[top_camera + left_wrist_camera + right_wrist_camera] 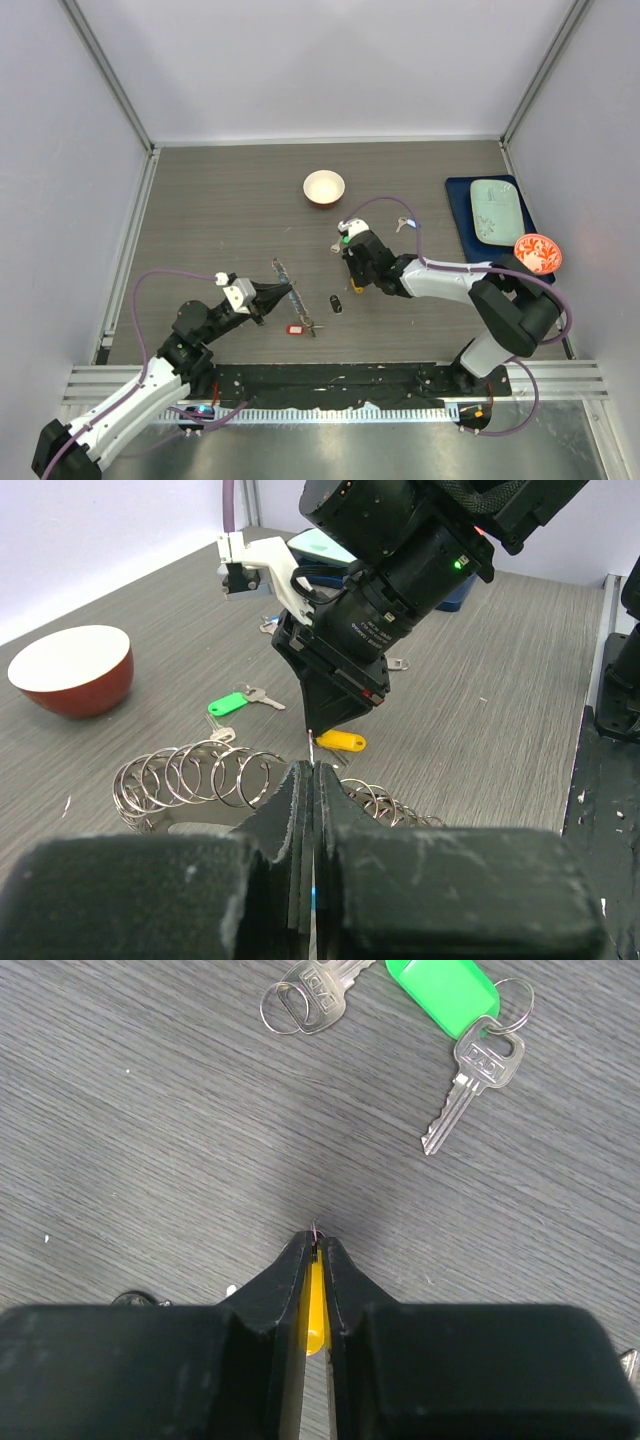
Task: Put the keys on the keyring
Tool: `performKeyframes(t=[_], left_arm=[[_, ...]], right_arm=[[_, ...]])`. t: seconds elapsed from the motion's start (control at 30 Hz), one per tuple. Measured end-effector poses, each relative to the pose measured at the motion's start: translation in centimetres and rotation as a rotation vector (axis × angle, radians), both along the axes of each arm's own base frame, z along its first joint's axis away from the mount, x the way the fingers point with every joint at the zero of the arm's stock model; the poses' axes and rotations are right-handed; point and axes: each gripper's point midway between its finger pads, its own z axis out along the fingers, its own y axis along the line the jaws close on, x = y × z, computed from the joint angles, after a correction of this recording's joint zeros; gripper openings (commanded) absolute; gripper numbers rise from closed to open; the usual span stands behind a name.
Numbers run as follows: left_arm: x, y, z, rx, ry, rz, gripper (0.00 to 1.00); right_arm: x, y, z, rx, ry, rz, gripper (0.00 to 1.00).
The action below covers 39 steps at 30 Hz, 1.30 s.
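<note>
The keyring (281, 271) is a thin silvery line across the table, with looped coils in the left wrist view (190, 776). My left gripper (288, 293) is shut on its wire, jaws pressed together (314, 767) with a glint of blue between them. My right gripper (357, 287) points down at the table just beyond, shut (316, 1240) on a yellow-tagged key (316, 1300), also seen in the left wrist view (335, 741). A green-tagged key (447, 990) and a plain key (312, 993) lie just ahead of it. A red-tagged key (295, 327) and a black-tagged key (336, 304) lie nearby.
A small white bowl (324, 187) with a red outside (70, 668) stands at the back centre. A blue mat with a pale green tray (495, 211) and a red patterned bowl (538, 253) are at the right. Another key (403, 224) lies near the purple cable.
</note>
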Motion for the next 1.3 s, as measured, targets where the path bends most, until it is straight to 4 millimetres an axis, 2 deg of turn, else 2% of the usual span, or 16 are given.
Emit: performKeyframes(t=[0.1, 0.3, 0.53, 0.63, 0.77, 0.87, 0.97, 1.1, 1.3], left_arm=[[0.0, 0.0, 0.0, 0.0, 0.0, 0.0, 0.0], [0.0, 0.0, 0.0, 0.0, 0.0, 0.0, 0.0], [-0.3, -0.1, 0.4, -0.009, -0.016, -0.017, 0.0], [-0.7, -0.1, 1.2, -0.027, -0.045, -0.031, 0.0], [-1.3, 0.0, 2.2, -0.045, -0.084, -0.049, 0.0], [-1.6, -0.1, 2.4, -0.047, -0.099, -0.064, 0.0], [-1.9, -0.3, 2.2, -0.037, -0.101, -0.084, 0.0], [-2.0, -0.6, 1.5, -0.013, -0.09, -0.108, 0.0], [-2.3, -1.5, -0.7, 0.047, -0.027, -0.166, 0.0]], right_arm=[[0.0, 0.0, 0.0, -0.001, 0.001, 0.0, 0.13], [0.0, 0.0, -0.1, -0.004, 0.0, 0.002, 0.01], [-0.4, -0.2, 0.5, -0.011, 0.002, 0.032, 0.01], [-0.8, 0.0, 2.4, 0.018, -0.034, 0.076, 0.01], [-1.7, 1.0, 6.4, 0.092, -0.136, 0.174, 0.01], [-3.3, 2.5, 9.6, 0.155, -0.239, 0.297, 0.01], [-5.6, 4.3, 11.8, 0.204, -0.331, 0.446, 0.01], [-8.3, 5.9, 12.9, 0.239, -0.397, 0.615, 0.01], [-10.1, 6.7, 14.6, 0.266, -0.465, 0.751, 0.01]])
